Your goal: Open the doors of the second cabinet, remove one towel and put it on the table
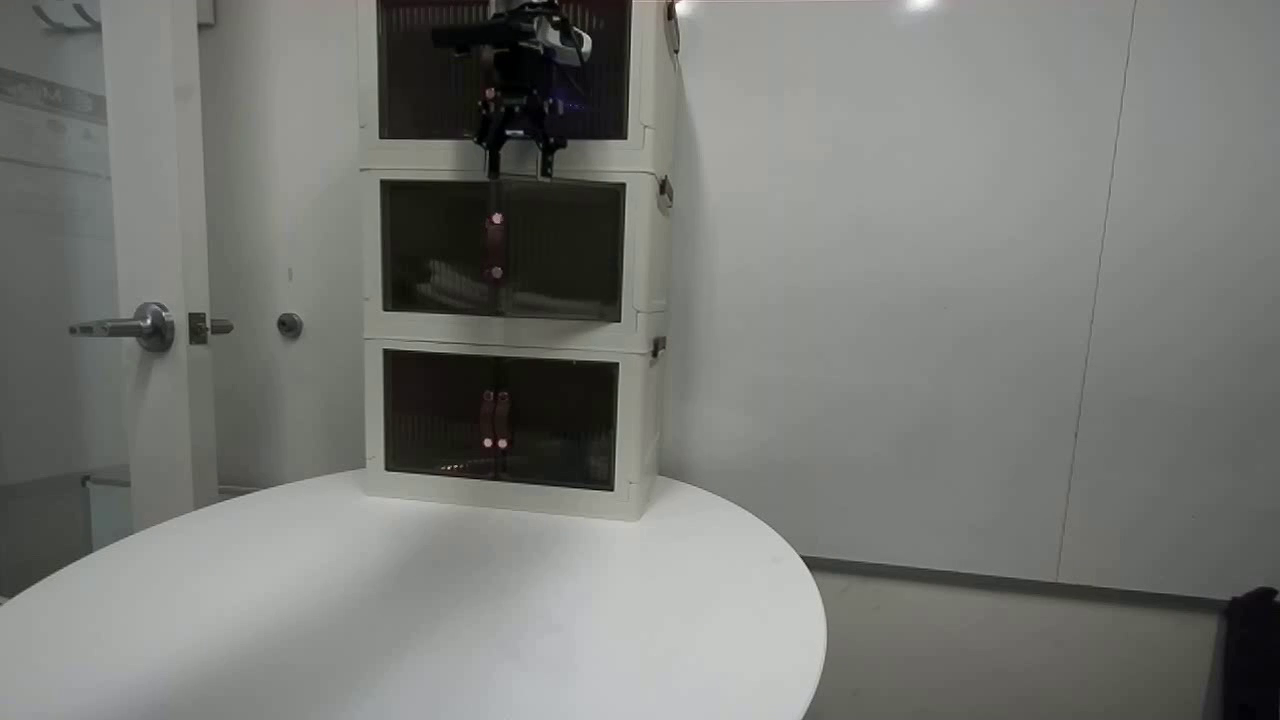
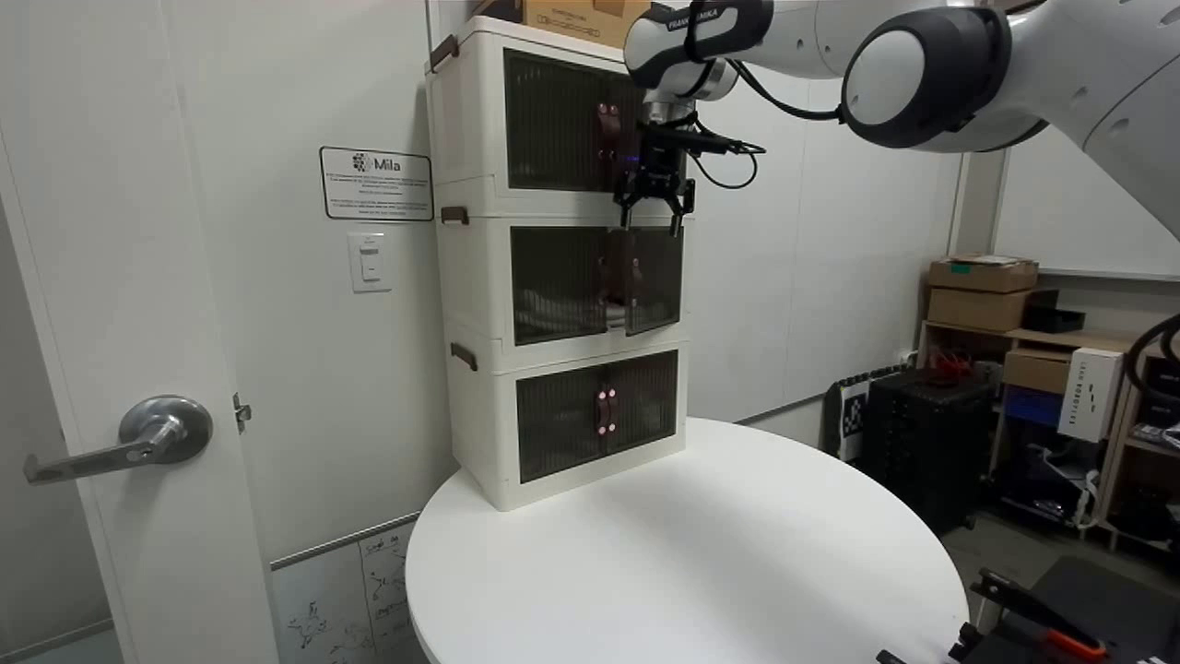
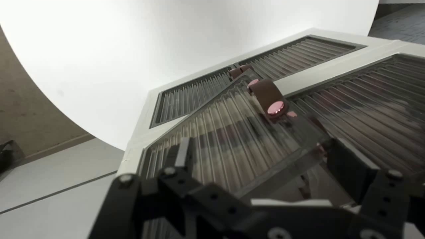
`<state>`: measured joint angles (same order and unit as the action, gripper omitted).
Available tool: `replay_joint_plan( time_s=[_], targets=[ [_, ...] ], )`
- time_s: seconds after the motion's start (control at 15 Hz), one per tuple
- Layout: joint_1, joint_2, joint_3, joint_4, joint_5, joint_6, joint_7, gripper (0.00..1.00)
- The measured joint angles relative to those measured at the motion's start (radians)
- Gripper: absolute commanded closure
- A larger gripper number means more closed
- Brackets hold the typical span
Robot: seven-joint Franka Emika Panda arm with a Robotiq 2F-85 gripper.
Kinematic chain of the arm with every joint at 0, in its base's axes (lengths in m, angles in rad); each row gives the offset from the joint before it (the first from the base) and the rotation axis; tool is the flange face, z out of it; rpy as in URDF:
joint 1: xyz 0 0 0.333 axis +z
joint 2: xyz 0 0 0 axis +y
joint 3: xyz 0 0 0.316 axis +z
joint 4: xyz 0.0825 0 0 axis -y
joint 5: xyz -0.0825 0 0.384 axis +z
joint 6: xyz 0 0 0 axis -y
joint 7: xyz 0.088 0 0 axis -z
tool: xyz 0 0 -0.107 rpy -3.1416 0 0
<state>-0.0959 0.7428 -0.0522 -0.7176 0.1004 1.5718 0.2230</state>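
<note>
The second cabinet (image 1: 643,260) is the middle tier of the white stack; it also shows in an exterior view (image 2: 475,286). One of its doors (image 2: 656,281) stands slightly ajar; the other door (image 2: 558,286) looks shut. In the wrist view the ajar door (image 3: 215,142) slants outward with its brown handle. Pale folded cloth, the towel (image 1: 455,285), shows dimly behind the tinted panels. My gripper (image 1: 519,172) is open and empty, pointing down by the ajar door's top edge, also in an exterior view (image 2: 651,228). In the wrist view its fingers (image 3: 259,146) straddle that door; contact is unclear. The round white table (image 2: 701,553) is below.
The top tier (image 1: 400,155) stands behind the gripper and the bottom tier (image 1: 640,430) stands on the table. A wall (image 2: 774,277) is behind the stack. A room door with a metal handle (image 2: 161,433) stands to one side.
</note>
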Motion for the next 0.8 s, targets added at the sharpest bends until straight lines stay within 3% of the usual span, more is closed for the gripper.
replay_joint_plan(
  time_s=[0.4, 0.8],
  targets=[
    [-0.025, -0.1, -0.025, -0.15, 0.0, 0.004, -0.006, 0.0],
    [-0.086, -0.245, -0.03, -0.372, 0.0, 0.134, -0.14, 0.0]
  ],
)
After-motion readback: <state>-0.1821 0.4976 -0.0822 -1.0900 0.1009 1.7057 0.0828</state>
